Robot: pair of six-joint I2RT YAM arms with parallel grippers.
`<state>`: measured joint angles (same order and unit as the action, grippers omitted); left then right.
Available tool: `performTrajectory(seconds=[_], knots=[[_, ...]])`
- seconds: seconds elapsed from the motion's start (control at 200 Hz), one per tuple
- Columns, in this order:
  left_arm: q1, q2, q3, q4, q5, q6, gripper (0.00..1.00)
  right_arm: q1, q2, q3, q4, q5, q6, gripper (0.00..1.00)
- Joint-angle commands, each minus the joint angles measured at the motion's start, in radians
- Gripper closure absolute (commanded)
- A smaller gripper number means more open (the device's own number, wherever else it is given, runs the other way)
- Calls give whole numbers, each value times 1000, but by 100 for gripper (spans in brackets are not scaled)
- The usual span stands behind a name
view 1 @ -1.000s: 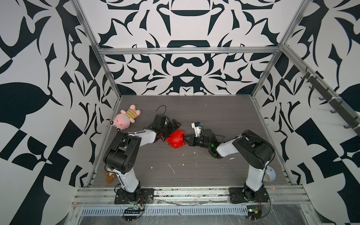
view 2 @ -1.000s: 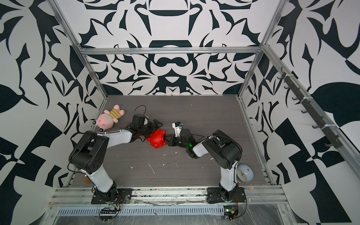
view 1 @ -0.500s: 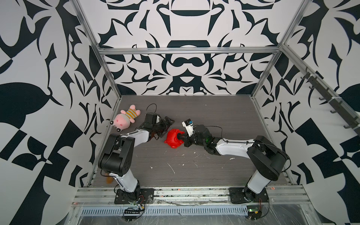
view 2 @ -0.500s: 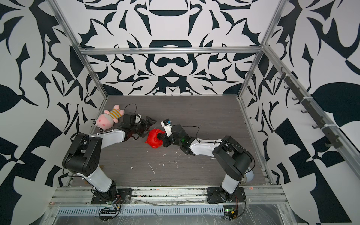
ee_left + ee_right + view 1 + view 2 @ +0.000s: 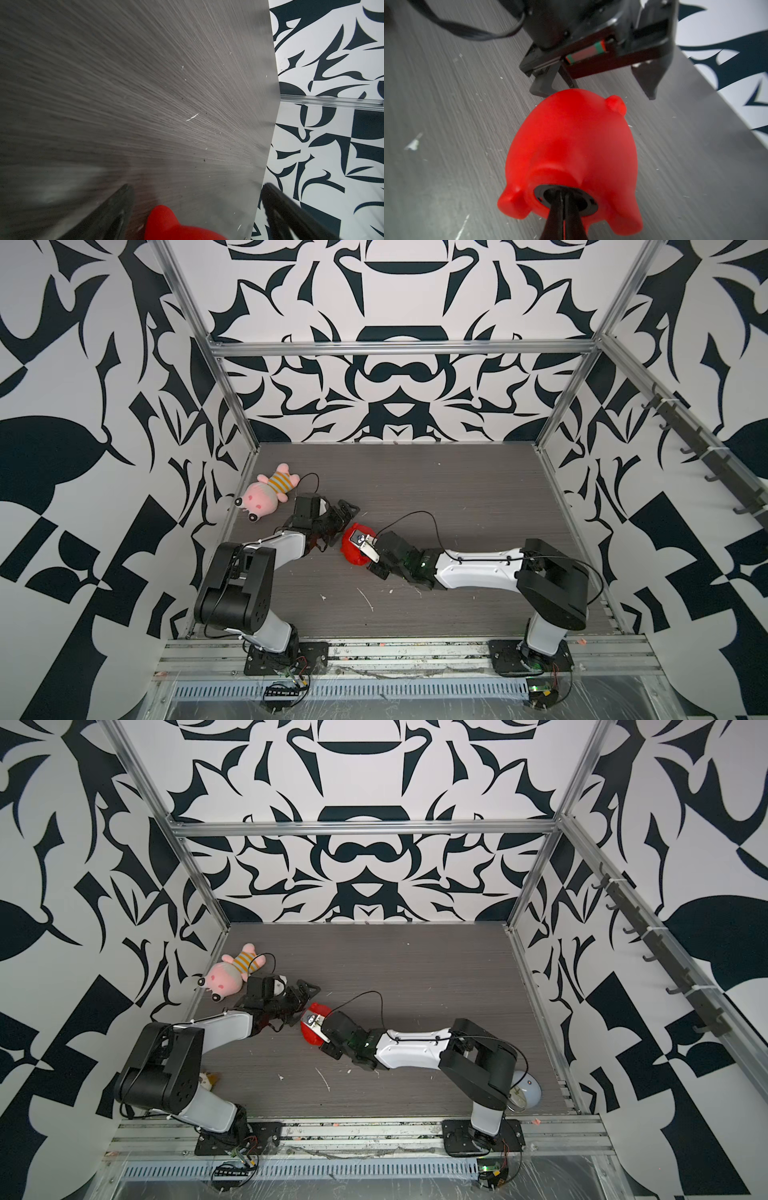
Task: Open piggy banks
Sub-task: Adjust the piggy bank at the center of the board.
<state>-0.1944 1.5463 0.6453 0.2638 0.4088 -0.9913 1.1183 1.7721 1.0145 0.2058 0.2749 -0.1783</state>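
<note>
Grey table (image 5: 457,497): R tool (image 5: 563,194) closed in pig (image 5: 571,141) plug (image 5: 589,202), reached further; L tool (image 5: 195,186) spread

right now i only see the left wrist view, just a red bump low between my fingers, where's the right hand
Observer: The right hand is shut, its tips poked into the black belly plug of the red piggy bank.
Operator: is the pig standing up
Observer: No. It is tipped over on the table, belly facing the right arm.
Operator: anything else near my arm
Observer: A pink plush pig in a striped shirt lies by the wall, close to the left arm.
</note>
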Motion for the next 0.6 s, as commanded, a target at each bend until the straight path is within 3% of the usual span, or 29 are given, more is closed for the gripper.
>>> performTrajectory(seconds=[0.0,0.165,0.225,0.335,0.595], knots=[[15,-29,-27,38,6,0,1,19,2,22,-19,117,-104,100],[40,-55,-48,35,7,-3,0,26,-8,23,-13,131,-82,100],[52,-74,-52,17,1,5,1,26,-32,14,-12,125,-59,86],[76,-117,-46,-44,-6,36,1,26,-106,-40,30,82,-17,75],[87,-237,-8,-250,-59,117,1,4,-220,-99,15,-49,99,72]])
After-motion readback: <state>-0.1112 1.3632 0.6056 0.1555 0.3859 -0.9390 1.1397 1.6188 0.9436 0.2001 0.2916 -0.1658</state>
